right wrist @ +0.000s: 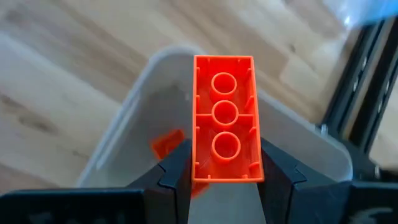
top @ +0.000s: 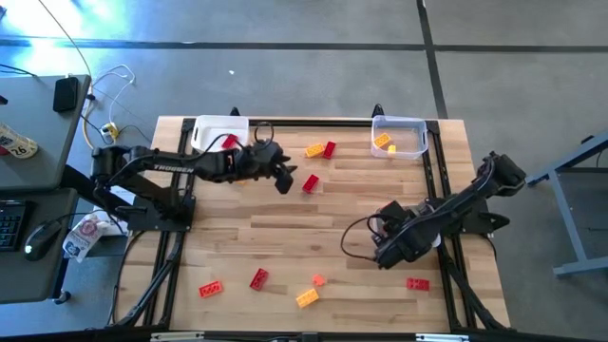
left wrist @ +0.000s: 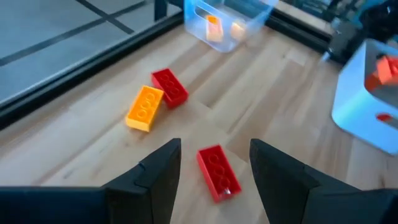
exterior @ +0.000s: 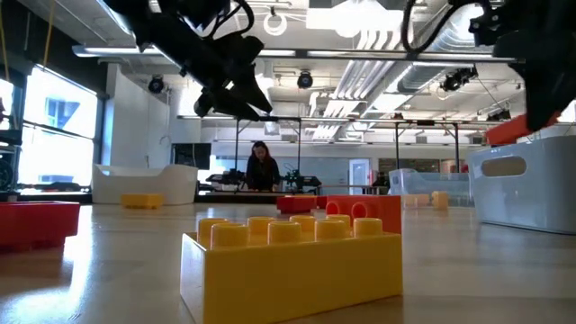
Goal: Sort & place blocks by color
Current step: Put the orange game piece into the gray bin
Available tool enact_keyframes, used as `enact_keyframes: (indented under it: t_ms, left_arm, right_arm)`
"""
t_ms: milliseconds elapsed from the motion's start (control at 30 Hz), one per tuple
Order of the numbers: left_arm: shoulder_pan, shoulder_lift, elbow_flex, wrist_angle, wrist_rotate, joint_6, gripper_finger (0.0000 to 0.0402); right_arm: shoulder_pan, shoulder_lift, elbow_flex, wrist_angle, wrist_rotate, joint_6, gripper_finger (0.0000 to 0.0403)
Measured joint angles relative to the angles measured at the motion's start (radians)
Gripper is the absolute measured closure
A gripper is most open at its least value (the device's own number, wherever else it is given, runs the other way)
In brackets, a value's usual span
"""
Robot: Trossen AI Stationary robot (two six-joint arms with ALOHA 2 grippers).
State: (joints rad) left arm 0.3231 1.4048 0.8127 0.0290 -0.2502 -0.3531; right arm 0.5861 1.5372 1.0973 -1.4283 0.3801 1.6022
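Blocks (top: 311,183) in red, orange and yellow lie scattered over the tabletop (top: 237,237): three towards the far edge between the two far trays, and five more along the near edge. From above you see all of that, but the right arm hides what its claw carries. Your right wrist view settles it: the right claw (right wrist: 225,165) is closed narrow on an orange block (right wrist: 225,118), held hollow side up with three round tubes showing. It hangs over a pale tray (right wrist: 155,68) with another orange piece (right wrist: 168,144) inside. The low view shows that tray's side wall (exterior: 526,180) near the right edge, and close up a yellow block (exterior: 292,261) with an orange one (exterior: 364,214) just behind it. Your left claw (left wrist: 214,155) stands part open and empty above a red block (left wrist: 217,173). A yellow-orange block (left wrist: 145,107) and a second red one (left wrist: 170,87) touch each other beyond it. The white tray (top: 214,126) by the far-left corner holds a reddish block (top: 229,142). The clear tray (top: 410,123) by the far-right corner holds orange and yellow pieces (top: 383,142). Each block is a small studded brick, far smaller than any tray.
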Motion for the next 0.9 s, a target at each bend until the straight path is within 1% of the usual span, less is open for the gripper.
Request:
enact_keyframes:
  t_ms: [133,200,433,600,800,900]
  left_arm:
    - [0.050,0.005,0.001,0.029,0.067,-0.001,0.0222]
    - [0.070,0.010,0.001,0.034,0.089,-0.001,0.0222]
    - [0.099,0.051,0.001,0.041,0.098,-0.026,0.0222]
    - [0.098,0.142,0.002,0.063,0.167,-0.062,0.0222]
    - [0.098,0.229,0.002,0.122,0.229,-0.114,0.0222]
    - [0.096,0.255,0.038,0.083,0.246,-0.140,0.0222]
  right_arm:
    - [0.019,0.000,0.000,0.000,-0.111,0.051,0.0289]
    - [0.025,0.000,0.000,0.004,-0.137,0.068,0.0289]
    - [0.031,0.000,0.000,0.054,-0.152,0.108,0.0284]
    - [0.030,0.000,0.000,0.108,-0.154,0.067,0.0260]
    - [0.030,0.000,0.000,0.113,-0.154,0.057,0.0242]
    - [0.030,0.000,0.000,0.113,-0.154,0.054,0.0234]
